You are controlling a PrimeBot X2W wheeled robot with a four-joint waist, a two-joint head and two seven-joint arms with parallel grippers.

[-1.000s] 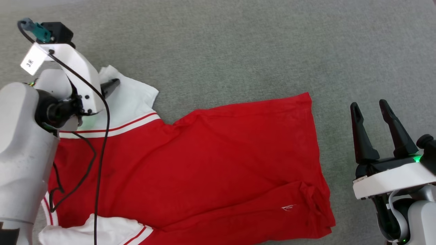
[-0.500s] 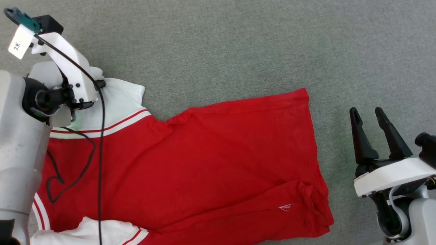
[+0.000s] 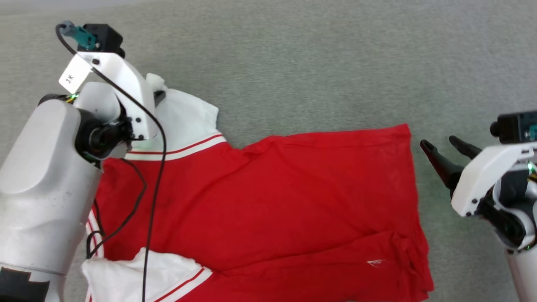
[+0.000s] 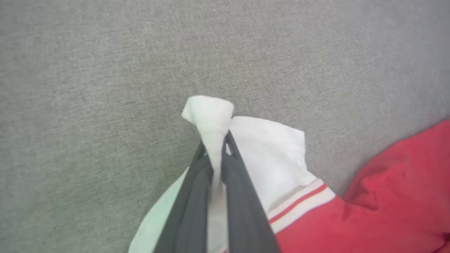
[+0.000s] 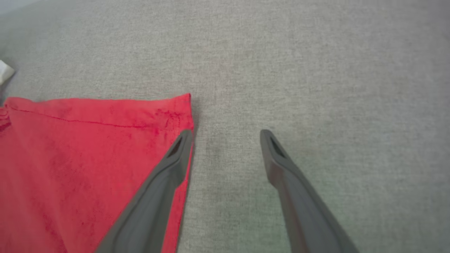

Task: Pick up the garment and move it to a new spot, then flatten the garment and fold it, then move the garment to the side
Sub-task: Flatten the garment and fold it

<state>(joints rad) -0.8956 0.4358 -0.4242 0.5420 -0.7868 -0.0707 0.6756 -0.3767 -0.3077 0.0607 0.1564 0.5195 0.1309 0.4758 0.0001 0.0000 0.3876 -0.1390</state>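
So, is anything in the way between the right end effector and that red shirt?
Nothing visible. Only bare grey carpet lies between the open right end effector and the hem of the bright red soft-fabric shirt with white sleeves. The left end effector is shut on one white sleeve.

One garment [image 3: 272,201] lies on one grey surface [image 3: 314,63]. It has two white sleeves, a far sleeve [image 3: 188,117] and a near sleeve [image 3: 117,277], both at its left end. Two grippers: the left gripper [image 4: 216,140] at the garment's far sleeve, the right gripper [image 5: 226,135] off its right edge. Two dark fingers [image 5: 165,182] on each, four altogether. One white tag [image 3: 72,77].
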